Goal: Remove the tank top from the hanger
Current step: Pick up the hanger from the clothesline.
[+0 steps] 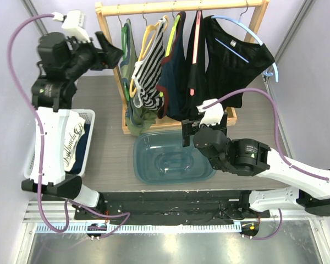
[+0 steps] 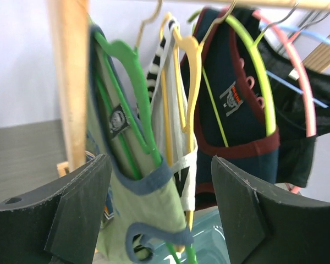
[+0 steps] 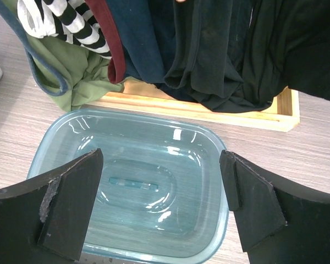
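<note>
jaws of the left gripper (image 1: 114, 54) stand apart, empty, facing the green tank top (image 2: 154, 212), which hangs on its hanger (image 2: 126, 58) at the rack's (image 1: 181, 6) left end. right gripper (image 3: 159, 203), open too, hovers over the bin (image 3: 60, 137) near the tabletop's front edge.

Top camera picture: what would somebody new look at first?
Probably the wooden rack at the back, crowded with clothes on bright hangers. Next comes the see-through blue tub in front of it, with the open right gripper over it. The left gripper is open too, right by the green top at the rack's left end.
</note>
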Controlling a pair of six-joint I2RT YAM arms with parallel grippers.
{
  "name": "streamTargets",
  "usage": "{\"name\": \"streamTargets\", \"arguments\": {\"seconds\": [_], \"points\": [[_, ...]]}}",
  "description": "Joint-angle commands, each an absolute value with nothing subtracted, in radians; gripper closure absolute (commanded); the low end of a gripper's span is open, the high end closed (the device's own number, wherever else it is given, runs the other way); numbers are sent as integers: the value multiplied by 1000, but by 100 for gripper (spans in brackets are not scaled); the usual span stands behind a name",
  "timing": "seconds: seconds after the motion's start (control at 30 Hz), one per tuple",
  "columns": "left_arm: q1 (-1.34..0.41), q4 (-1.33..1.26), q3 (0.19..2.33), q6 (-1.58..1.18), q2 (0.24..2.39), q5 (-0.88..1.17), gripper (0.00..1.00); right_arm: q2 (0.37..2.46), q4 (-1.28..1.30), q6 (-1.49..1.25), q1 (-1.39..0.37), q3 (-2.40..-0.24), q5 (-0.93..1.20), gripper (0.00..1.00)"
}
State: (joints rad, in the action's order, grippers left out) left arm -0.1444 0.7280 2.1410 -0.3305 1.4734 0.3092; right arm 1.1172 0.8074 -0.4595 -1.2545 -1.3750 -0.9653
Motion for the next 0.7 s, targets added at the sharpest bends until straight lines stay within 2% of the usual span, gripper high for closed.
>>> {"name": "streamTargets", "arguments": {"seconds": [0.0,0.2,0.53,0.63,0.67], "points": [[-212,624,2135,-321,1485,193,24,1109,750,-506,-1259,-1348,-1000,5],[-267,595,2128,-278,1522,56,30,1072,746,-548,-1261,-1296,-973,7],[-345,552,2149,-149,1627,-121,31,1052,753,-594,-1259,-1263,-931,12],[-347,546,2163,-152,1644,-138,35,1049,761,-601,-1259,-1264,-927,14],[-347,540,2163,-152,1647,-141,41,1046,767,-603,-1259,-1264,-925,14]]}}
